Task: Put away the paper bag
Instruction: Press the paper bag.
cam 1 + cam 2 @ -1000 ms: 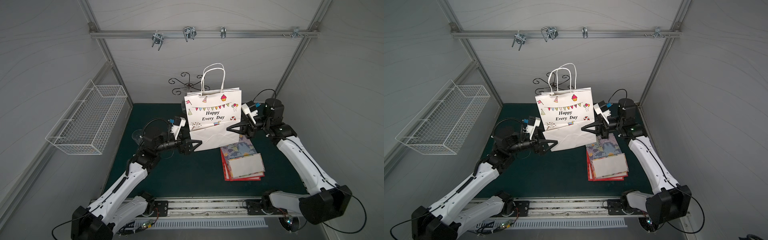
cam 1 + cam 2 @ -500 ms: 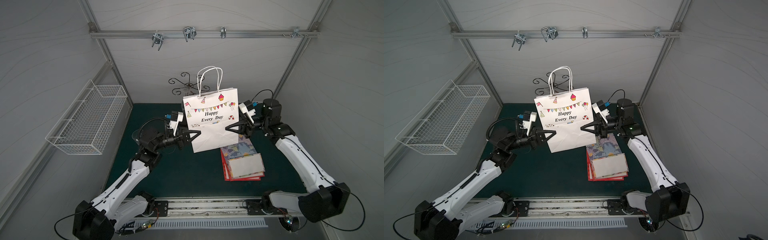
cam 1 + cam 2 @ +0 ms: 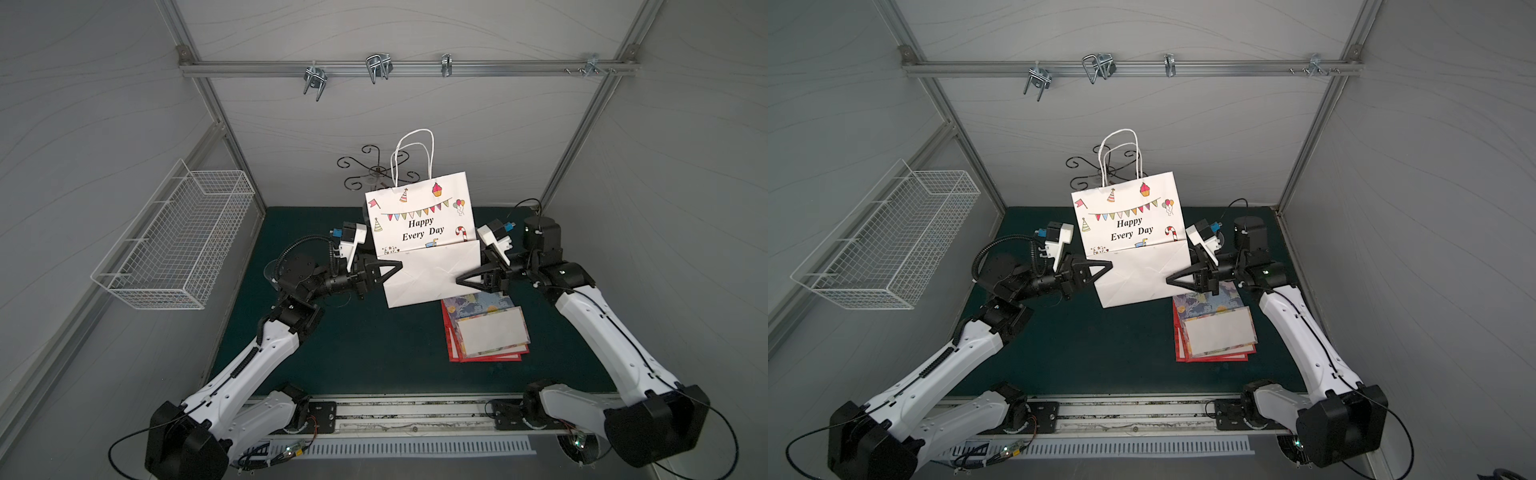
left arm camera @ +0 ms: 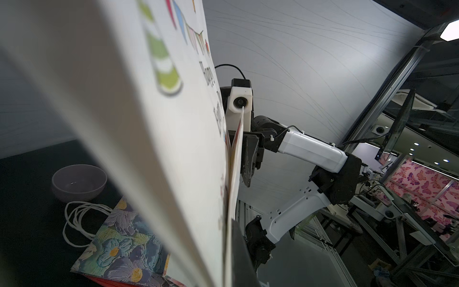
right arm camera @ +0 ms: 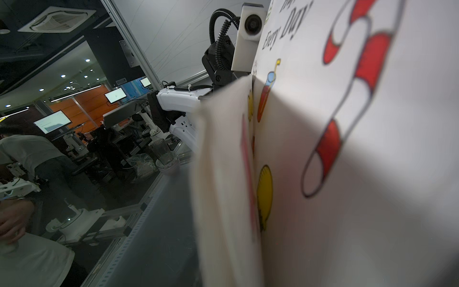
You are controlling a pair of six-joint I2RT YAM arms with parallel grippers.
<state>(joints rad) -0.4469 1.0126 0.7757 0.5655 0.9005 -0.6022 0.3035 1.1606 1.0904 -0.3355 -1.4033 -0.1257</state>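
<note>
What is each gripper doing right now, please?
Left gripper: closed on the paper bag edge.
Right gripper: at the opposite edge; open or closed cannot be told.

Grey panel walls (image 3: 415, 120), aluminium-framed. Metal rail (image 3: 498, 68) with hooks (image 3: 377, 68) across the back. White wire basket (image 3: 178, 245) on side wall. Dark green floor mat (image 3: 374, 345).

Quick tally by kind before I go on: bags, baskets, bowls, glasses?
Upright white paper bag: 1
Stack of flat bags: 1, bags in it uncountable
Wire basket: 1
Glass: 1
Bowls: 2, one under the glass
Total: 6, the stack counted as one
</note>
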